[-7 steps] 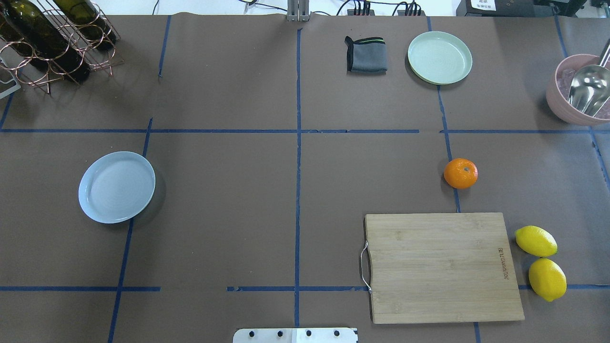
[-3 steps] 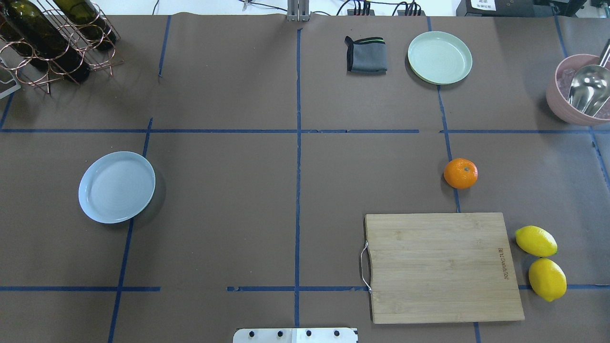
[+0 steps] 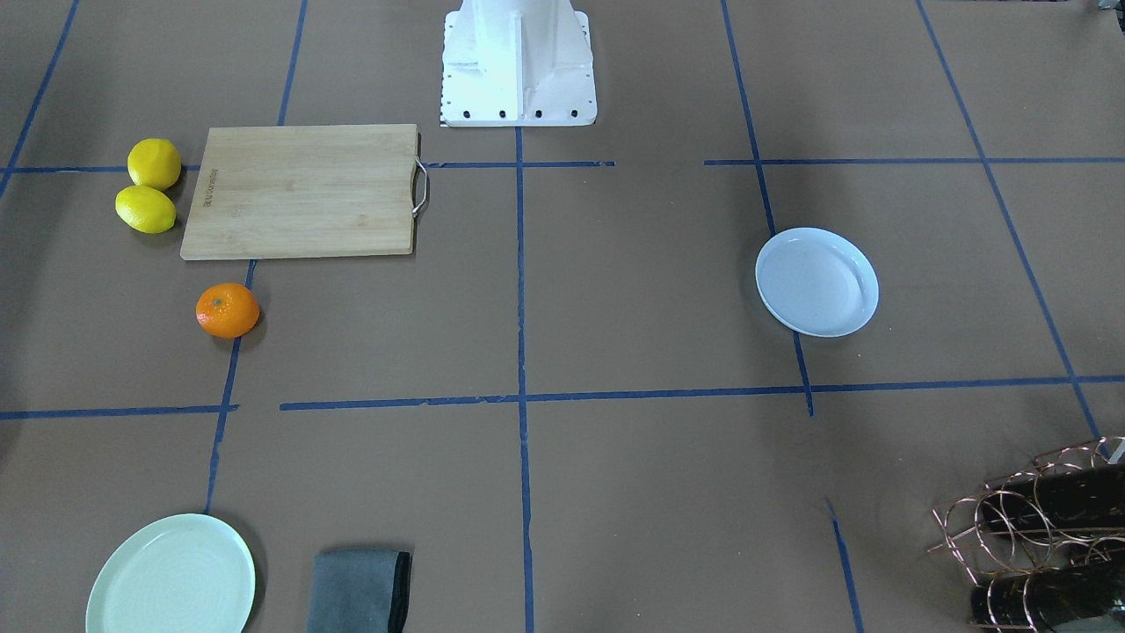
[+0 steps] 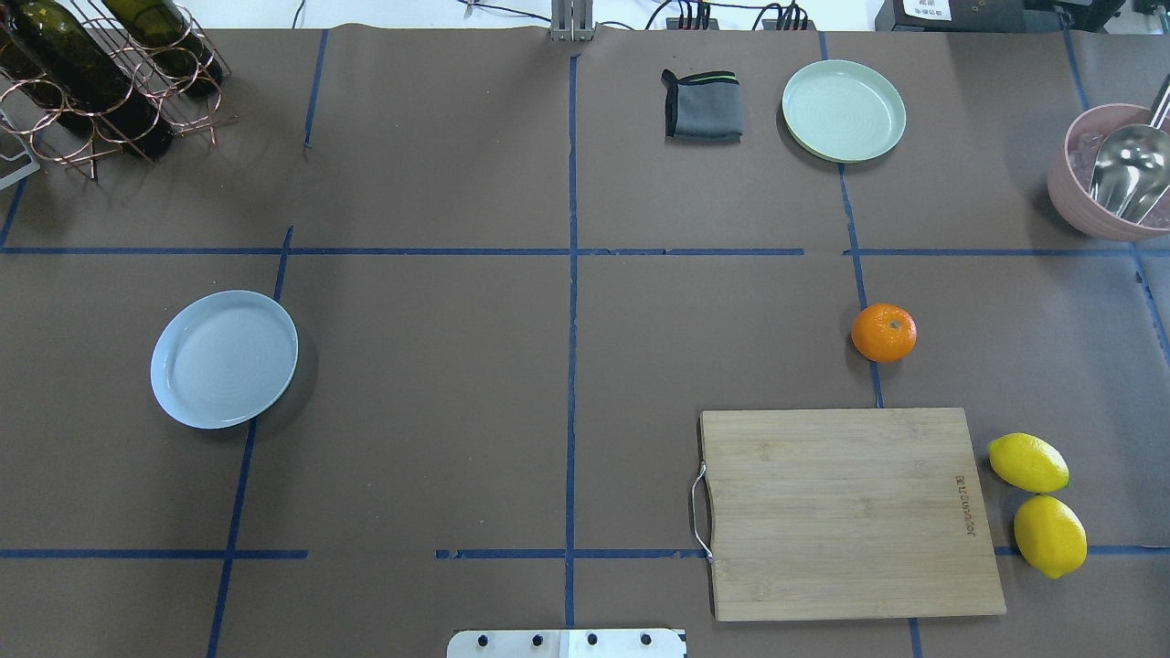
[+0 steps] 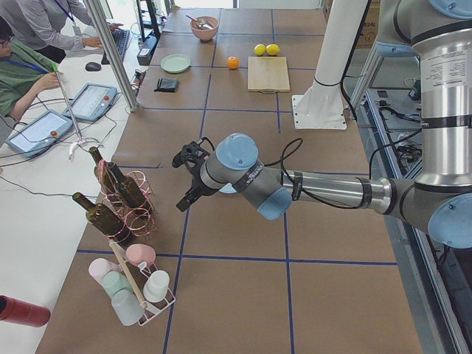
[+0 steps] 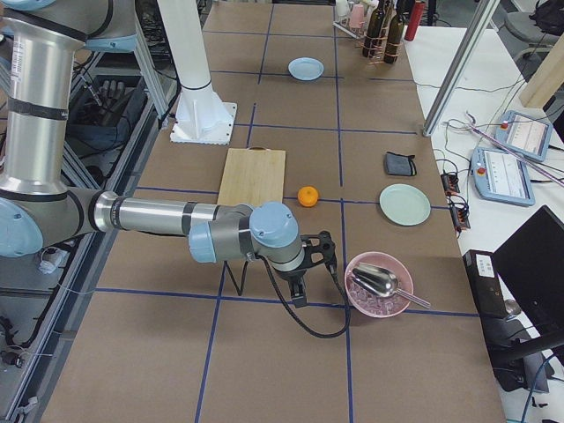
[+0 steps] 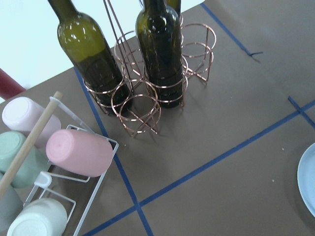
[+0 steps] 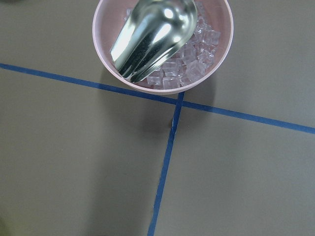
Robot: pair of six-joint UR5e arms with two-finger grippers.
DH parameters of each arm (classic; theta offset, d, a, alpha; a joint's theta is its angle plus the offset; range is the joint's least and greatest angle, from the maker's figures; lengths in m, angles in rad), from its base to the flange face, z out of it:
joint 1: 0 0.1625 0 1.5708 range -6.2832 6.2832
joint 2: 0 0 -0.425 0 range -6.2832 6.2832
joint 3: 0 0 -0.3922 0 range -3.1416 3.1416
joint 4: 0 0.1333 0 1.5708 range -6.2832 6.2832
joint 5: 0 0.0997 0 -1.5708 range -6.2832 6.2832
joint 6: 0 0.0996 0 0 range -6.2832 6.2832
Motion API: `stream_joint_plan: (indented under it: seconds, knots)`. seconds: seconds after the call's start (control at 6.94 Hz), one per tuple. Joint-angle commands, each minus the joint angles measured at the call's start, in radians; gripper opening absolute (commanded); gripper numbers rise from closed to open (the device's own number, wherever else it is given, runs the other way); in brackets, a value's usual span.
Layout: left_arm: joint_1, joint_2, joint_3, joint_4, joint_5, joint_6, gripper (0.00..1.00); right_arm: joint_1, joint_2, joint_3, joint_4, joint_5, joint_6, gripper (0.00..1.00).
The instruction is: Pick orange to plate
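Orange (image 4: 884,333) on desk (image 4: 457,411), just beyond cutting board (image 4: 850,512) far edge, near its right corner, not touching. Stem spot up; round, no evident long axis. Plate (image 4: 224,359) well left of board. No claws in overhead view; side views only: left claw (image 5: 184,200), right claw (image 6: 298,291), both spread open.

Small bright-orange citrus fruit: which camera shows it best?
Overhead exterior: the small bright-orange citrus fruit is large, sharp and unblocked, with its stem spot visible. The front-facing view shows it nearly as well; both side views show it small and distant; neither wrist view shows it.
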Motion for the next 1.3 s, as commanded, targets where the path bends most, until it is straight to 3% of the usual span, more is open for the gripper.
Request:
stream_joint_plan:
  seconds: [0.0,0.14,0.29,0.43,0.72,1.15]
  knots:
    - [0.253,0.028,0.032,-0.139,0.014,-0.315,1.0,-0.002,-0.008,-0.024,0.064,0.019,0.004,1.0]
    - [0.355,0.03,0.035,-0.188,0.191,-0.475,1.0,-0.002,-0.008,-0.031,0.066,0.019,0.007,1.0]
    - [0.477,0.028,0.04,-0.196,0.282,-0.653,0.93,-0.002,-0.008,-0.036,0.067,0.019,0.007,1.0]
    - [0.568,0.027,0.078,-0.261,0.392,-0.777,0.78,-0.002,-0.01,-0.042,0.066,0.022,0.007,1.0]
    - [0.705,0.01,0.173,-0.405,0.549,-1.02,0.7,-0.002,-0.01,-0.048,0.069,0.022,0.007,1.0]
    - [0.801,-0.059,0.237,-0.406,0.642,-1.113,0.59,-0.002,-0.01,-0.048,0.069,0.021,0.006,1.0]
